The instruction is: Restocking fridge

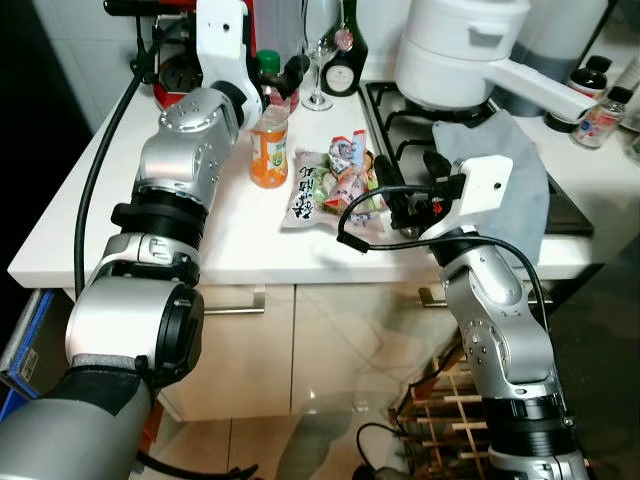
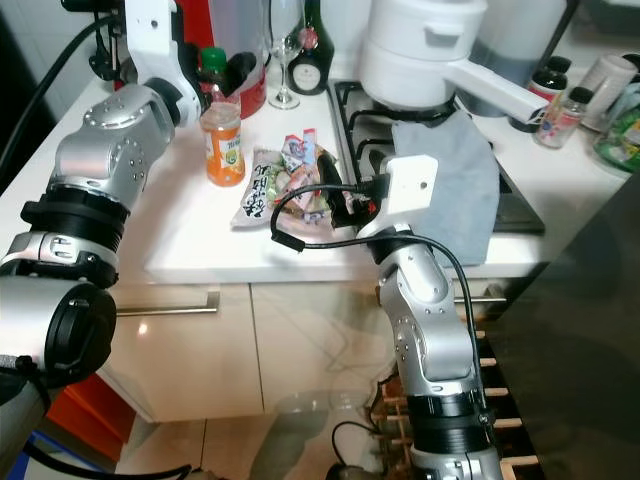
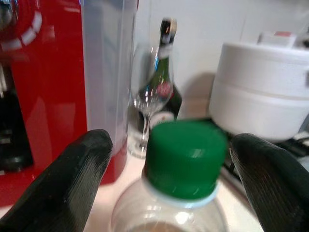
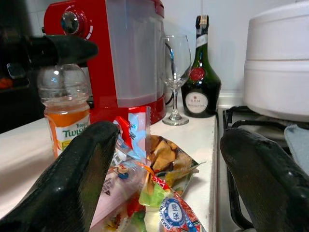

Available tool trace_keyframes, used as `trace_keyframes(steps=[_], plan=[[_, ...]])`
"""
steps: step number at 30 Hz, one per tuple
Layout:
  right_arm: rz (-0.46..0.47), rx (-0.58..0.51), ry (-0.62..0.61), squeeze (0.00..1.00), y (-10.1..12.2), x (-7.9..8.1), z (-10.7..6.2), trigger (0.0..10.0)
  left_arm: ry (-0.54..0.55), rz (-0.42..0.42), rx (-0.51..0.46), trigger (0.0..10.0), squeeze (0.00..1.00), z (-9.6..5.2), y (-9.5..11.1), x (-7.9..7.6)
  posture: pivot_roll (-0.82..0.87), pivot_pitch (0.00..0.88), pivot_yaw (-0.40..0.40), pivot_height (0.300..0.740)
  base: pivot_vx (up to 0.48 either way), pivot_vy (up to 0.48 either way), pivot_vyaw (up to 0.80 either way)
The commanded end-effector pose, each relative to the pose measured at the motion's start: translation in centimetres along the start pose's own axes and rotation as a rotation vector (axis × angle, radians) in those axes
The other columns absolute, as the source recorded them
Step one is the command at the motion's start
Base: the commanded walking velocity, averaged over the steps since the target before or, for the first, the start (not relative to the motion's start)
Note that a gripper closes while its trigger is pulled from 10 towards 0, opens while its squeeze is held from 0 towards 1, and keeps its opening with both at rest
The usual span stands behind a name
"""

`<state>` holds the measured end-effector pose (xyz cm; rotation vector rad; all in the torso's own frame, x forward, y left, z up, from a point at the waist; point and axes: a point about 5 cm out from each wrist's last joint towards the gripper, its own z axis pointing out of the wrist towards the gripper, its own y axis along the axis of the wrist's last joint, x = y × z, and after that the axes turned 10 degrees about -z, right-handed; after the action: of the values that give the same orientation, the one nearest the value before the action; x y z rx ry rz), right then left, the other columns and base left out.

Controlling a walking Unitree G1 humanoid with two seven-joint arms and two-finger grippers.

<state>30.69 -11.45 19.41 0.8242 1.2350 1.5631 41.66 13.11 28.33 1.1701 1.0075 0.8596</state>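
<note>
On the white counter (image 1: 220, 235) a juice bottle (image 1: 269, 150) stands upright, its long axis vertical, orange drink in the lower part and a green cap (image 3: 186, 157) on top. It sits at the left of the group of goods, with a heap of snack packets (image 1: 335, 185) just to its right and a red appliance (image 4: 130, 58), a wine glass (image 4: 175, 72) and a dark bottle (image 4: 200, 77) farther back. The left gripper (image 1: 275, 75) is at the bottle's neck, fingers spread, one black finger (image 3: 67, 183) on either side of the cap with a gap to each, so nothing is grasped yet. The bottle lies straight ahead of that hand and between its fingers; closing on the neck looks like the next move. The right gripper (image 2: 335, 205) hovers low over the near right edge of the packets, its fingers also spread wide and empty, the packets lying ahead of it toward the left. The left arm is plainly nearer the bottle, the right nearer the packets.
</note>
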Motion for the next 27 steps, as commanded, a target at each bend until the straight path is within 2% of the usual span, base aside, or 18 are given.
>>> trace_keyframes(steps=[1,5,6,14,20,27], plan=[[0.01,-0.001,0.003,0.0,0.1,0.0,-0.1,10.0,0.002,-0.006,0.04,10.0,0.0,0.1,-1.3,-0.2,-0.08,0.0,-0.022,0.74,0.0,0.0,0.0],[0.012,0.002,0.004,0.0,0.1,-0.1,-0.1,10.0,0.009,0.009,0.086,10.0,0.0,0.1,-2.4,-0.2,-0.08,0.0,-0.025,0.74,0.0,0.0,0.0],[0.012,0.003,0.006,0.0,0.1,-0.1,0.0,10.0,0.012,0.008,0.089,0.0,0.0,0.1,-2.7,-0.1,-0.08,0.0,-0.026,0.74,0.0,0.0,0.0],[0.011,0.008,0.009,0.0,-0.1,-0.1,0.1,10.0,0.013,-0.015,0.049,0.0,0.0,0.1,-3.0,0.1,-0.09,0.0,-0.028,0.74,0.0,0.0,0.0],[0.002,0.001,0.02,0.0,0.1,0.1,0.4,10.0,-0.018,-0.063,0.025,0.0,0.0,0.2,-3.3,-0.2,-0.09,0.0,-0.027,0.74,0.0,0.0,0.0],[0.003,0.001,0.024,0.0,0.1,0.3,0.5,10.0,-0.039,-0.048,0.025,0.0,0.0,0.2,-3.5,-0.5,-0.09,0.0,-0.024,0.74,0.0,0.0,0.0]])
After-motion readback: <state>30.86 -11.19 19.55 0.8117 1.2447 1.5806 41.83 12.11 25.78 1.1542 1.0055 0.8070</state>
